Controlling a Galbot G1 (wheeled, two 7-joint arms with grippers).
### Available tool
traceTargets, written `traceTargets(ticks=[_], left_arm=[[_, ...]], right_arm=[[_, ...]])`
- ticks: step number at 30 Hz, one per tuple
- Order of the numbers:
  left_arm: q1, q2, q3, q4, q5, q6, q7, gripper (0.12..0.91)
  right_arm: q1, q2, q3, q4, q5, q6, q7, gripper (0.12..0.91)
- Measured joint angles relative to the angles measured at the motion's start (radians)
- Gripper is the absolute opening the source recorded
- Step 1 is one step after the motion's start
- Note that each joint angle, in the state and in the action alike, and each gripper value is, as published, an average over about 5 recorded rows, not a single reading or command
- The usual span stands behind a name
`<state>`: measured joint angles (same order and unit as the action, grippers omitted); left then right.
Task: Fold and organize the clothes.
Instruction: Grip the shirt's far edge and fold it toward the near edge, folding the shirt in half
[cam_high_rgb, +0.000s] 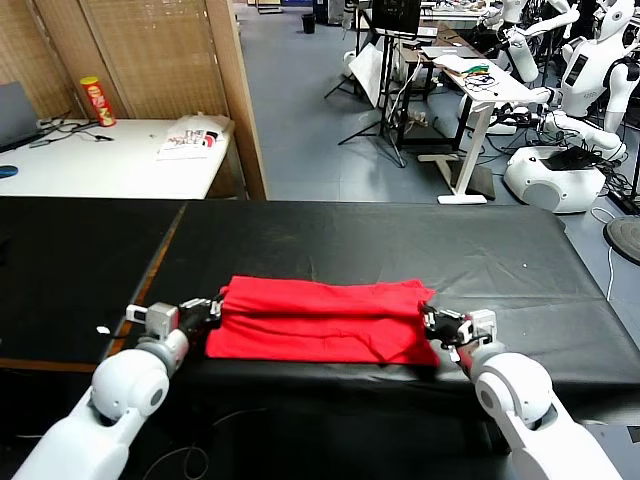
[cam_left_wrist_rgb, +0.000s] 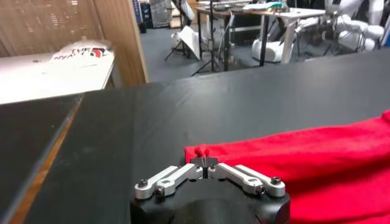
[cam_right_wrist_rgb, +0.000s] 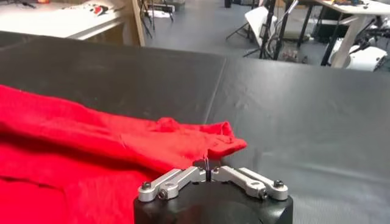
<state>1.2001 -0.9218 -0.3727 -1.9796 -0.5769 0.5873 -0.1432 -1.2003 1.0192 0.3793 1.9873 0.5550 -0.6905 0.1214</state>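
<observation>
The red T-shirt (cam_high_rgb: 320, 320) lies folded lengthwise into a wide band on the black table (cam_high_rgb: 400, 240), close to the front edge, plain side up. My left gripper (cam_high_rgb: 212, 308) is at the shirt's left end, shut on a small tuft of the red cloth (cam_left_wrist_rgb: 317, 158) that pokes out past its tips (cam_left_wrist_rgb: 205, 163). My right gripper (cam_high_rgb: 430, 322) is at the right end, shut, with the shirt's (cam_right_wrist_rgb: 79, 158) puckered corner drawn into its tips (cam_right_wrist_rgb: 207, 165). Both grippers sit low, just above the tabletop.
A white side table (cam_high_rgb: 100, 165) at the back left carries a red can (cam_high_rgb: 97, 100) and a white printed bag (cam_high_rgb: 192, 137). A wooden screen (cam_high_rgb: 240, 100) stands beside it. Desks, stands and other white robots (cam_high_rgb: 580, 90) fill the floor beyond the table.
</observation>
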Motion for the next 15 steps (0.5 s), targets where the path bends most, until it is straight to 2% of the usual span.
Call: traceTargets(ticks=[5,8,10,12,15], left_arm=[[0.028,-0.002,-0.009,-0.007,0.025,0.006,0.003,0.128],[0.043,-0.003,-0.014,-0.014,0.036,0.022,0.006,0.128],[0.051,-0.005,-0.016,-0.021,0.046,0.032,0.008,0.140],[0.059,-0.007,-0.019,-0.031,0.052,0.040,0.008,0.196],[0.067,-0.005,-0.025,-0.048,0.049,0.062,0.006,0.352]], right_arm=[[-0.011,-0.002,0.003,0.010,0.016,-0.006,-0.004,0.123],[-0.021,-0.007,0.011,0.025,0.035,-0.017,-0.009,0.179],[-0.030,-0.013,0.019,0.038,0.045,-0.023,-0.010,0.278],[-0.043,-0.025,0.031,0.056,0.059,-0.027,-0.010,0.378],[-0.058,-0.046,0.057,0.084,0.088,-0.027,-0.010,0.545]])
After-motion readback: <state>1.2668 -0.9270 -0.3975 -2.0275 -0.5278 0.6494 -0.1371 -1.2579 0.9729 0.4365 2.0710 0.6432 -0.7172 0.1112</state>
